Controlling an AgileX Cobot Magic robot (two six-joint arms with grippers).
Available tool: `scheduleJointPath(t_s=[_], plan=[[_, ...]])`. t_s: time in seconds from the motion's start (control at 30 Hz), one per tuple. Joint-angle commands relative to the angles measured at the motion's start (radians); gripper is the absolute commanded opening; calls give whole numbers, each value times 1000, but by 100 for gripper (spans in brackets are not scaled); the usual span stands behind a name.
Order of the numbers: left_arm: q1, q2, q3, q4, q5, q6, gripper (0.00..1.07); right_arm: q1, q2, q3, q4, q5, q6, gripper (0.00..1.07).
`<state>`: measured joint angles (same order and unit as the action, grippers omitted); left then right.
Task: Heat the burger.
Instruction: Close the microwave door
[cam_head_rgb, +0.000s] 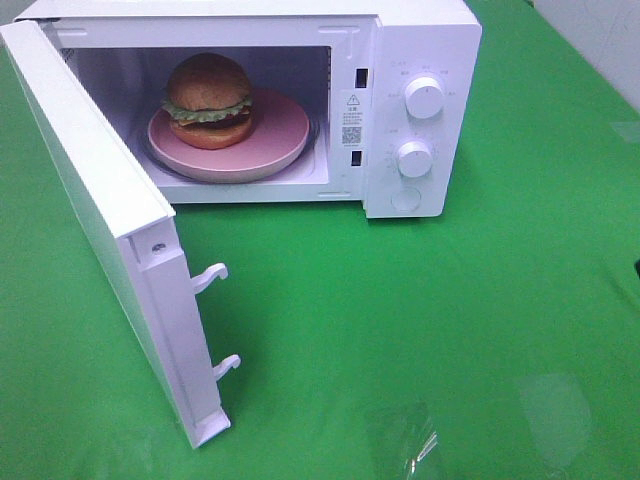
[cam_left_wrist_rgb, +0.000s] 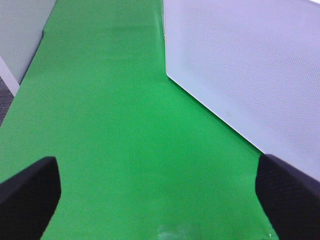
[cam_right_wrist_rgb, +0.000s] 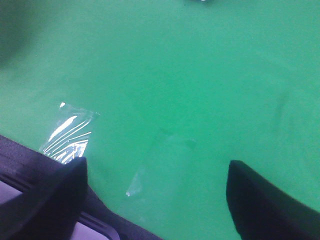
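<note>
The burger (cam_head_rgb: 209, 100), with a golden domed bun, green lettuce and a dark patty, sits on a pink plate (cam_head_rgb: 278, 140) inside the white microwave (cam_head_rgb: 425, 60). The microwave door (cam_head_rgb: 100, 220) is swung wide open to the left. Only a small dark tip of my right gripper shows at the right edge of the exterior high view. In the left wrist view my left gripper (cam_left_wrist_rgb: 157, 200) is open over the green cloth, beside the door's perforated outer face (cam_left_wrist_rgb: 250, 65). My right gripper (cam_right_wrist_rgb: 160, 200) is open above bare green cloth, with nothing between its fingers.
Two round knobs (cam_head_rgb: 424, 98) are on the microwave's right panel. Two latch hooks (cam_head_rgb: 212, 277) stick out from the door's edge. Shiny clear tape patches (cam_head_rgb: 415, 445) lie on the green cloth (cam_head_rgb: 450, 320) near the front; one tape patch (cam_right_wrist_rgb: 70, 132) is by the right gripper.
</note>
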<state>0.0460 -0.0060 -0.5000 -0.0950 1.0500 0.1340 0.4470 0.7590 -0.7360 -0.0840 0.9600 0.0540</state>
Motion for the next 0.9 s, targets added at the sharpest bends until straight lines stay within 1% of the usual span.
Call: scheduleJointPath(t_s=[0.03,0.07,0.1,0.17,0.2,0.23,0.27,0.3,0.4,0.43,0.47,0.5,0.53,0.57,0.67,0.73,0.9], plan=[[-1,-17,4,-3,-13,-3,98,-34,-63,47,-11,-13,27,76],[-1,-17,4,-3,-13,-3,98,-57,-92,66,-9,-13,28,76],[-1,-17,4,-3,-13,-3,98,-57,-92,66,-9,-13,28,76],[-1,-17,4,-3,-13,-3,98,-153,-210,133,-4,-13,28,76],[-1,-17,4,-3,-13,-3,98,-153,-210,133,-4,-13,28,76],[-1,-17,4,-3,-13,-3,98,-197,-268,158,-1,-12,27,76],[-1,-17,4,-3,-13,-3,98,-197,-268,158,-1,-12,27,76],[-1,-17,4,-3,-13,-3,98,-240,-331,180,6,-12,27,76],[-1,-17,4,-3,-13,-3,98,-260,-362,191,14,-12,27,76],[-1,-17,4,-3,-13,-3,98,-295,-411,203,29,-4,20,76],[-1,-17,4,-3,-13,-3,98,-295,-411,203,29,-4,20,76],[-1,-17,4,-3,-13,-3,98,-328,-456,204,49,3,12,76],[-1,-17,4,-3,-13,-3,98,-328,-456,204,49,3,12,76],[-1,-17,4,-3,-13,-3,98,-359,-500,206,61,11,9,76],[-1,-17,4,-3,-13,-3,98,-374,-532,210,75,18,9,76],[-1,-17,4,-3,-13,-3,98,-402,-601,223,84,40,10,76],[-1,-17,4,-3,-13,-3,98,-402,-642,228,76,42,15,76]])
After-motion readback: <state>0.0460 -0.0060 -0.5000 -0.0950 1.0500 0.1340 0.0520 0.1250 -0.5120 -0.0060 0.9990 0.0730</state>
